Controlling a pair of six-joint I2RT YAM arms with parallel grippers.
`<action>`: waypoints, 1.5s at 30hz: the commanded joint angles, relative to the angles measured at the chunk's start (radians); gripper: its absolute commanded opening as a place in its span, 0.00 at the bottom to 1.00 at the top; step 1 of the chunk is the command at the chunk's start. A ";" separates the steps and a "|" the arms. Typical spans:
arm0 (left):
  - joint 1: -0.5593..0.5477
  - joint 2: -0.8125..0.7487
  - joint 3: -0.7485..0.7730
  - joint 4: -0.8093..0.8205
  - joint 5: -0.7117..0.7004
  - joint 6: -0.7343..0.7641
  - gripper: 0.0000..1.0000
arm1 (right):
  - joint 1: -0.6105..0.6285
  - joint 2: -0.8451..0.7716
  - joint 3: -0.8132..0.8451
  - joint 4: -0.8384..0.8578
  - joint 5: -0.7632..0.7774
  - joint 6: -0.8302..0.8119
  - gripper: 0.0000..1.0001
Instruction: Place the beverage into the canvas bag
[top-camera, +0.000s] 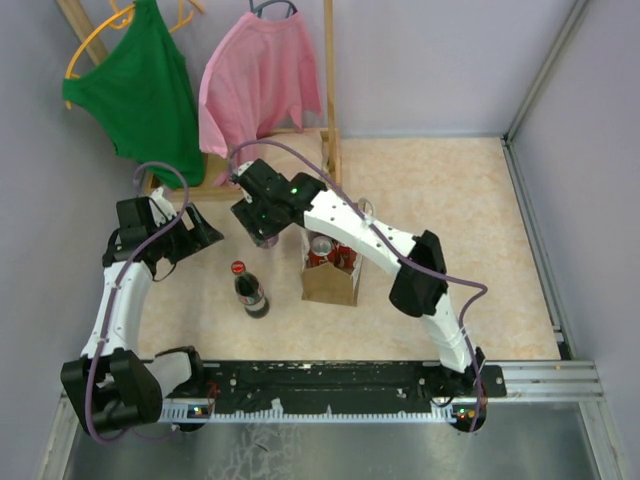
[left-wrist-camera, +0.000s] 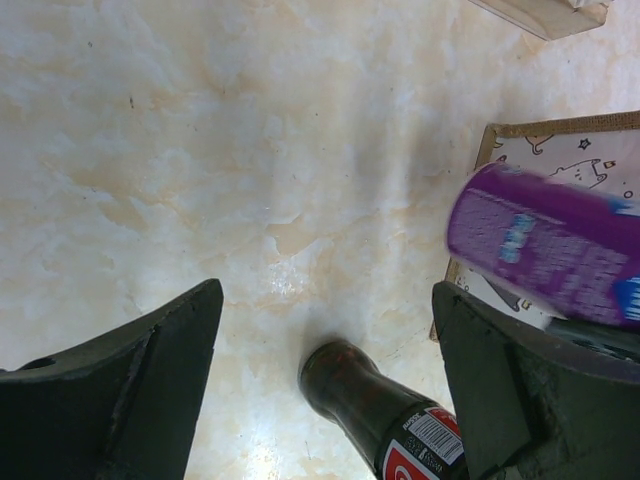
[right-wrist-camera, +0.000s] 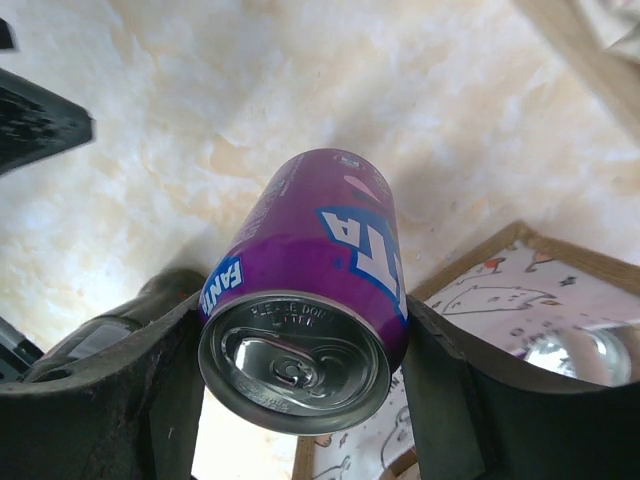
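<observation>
Right gripper (top-camera: 263, 228) clamped on the purple aluminium soda can (right-wrist-camera: 300, 270), held tilted above the table just left of the upright tan-brown canvas bag (top-camera: 328, 285).

From where I stand, the carry is what matters now. The can needs to go right and a touch nearer until it hangs squarely over the bag's open mouth, not its rim. I'd keep it high on the way, since the dark cola bottle with the red label (top-camera: 250, 292) stands on the table just left of the bag. Two red soda cans sit inside the bag, so aim for the free space beside them. Bring the purple can closer to upright and lower it into the mouth before letting go, or the soft wall may fold. Left gripper (left-wrist-camera: 328, 300) hangs to the left of the bottle with jaws spread wide, holding nothing, and is best kept out of it.
</observation>
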 joint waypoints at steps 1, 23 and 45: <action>0.005 0.000 0.027 0.025 0.018 0.001 0.91 | -0.005 -0.220 -0.047 0.263 0.052 -0.040 0.00; 0.007 0.019 0.026 0.053 0.056 -0.003 0.91 | -0.098 -0.602 -0.347 0.549 0.215 -0.053 0.00; 0.006 0.046 0.038 0.053 0.082 0.005 0.90 | -0.116 -0.656 -0.602 0.151 0.071 0.116 0.00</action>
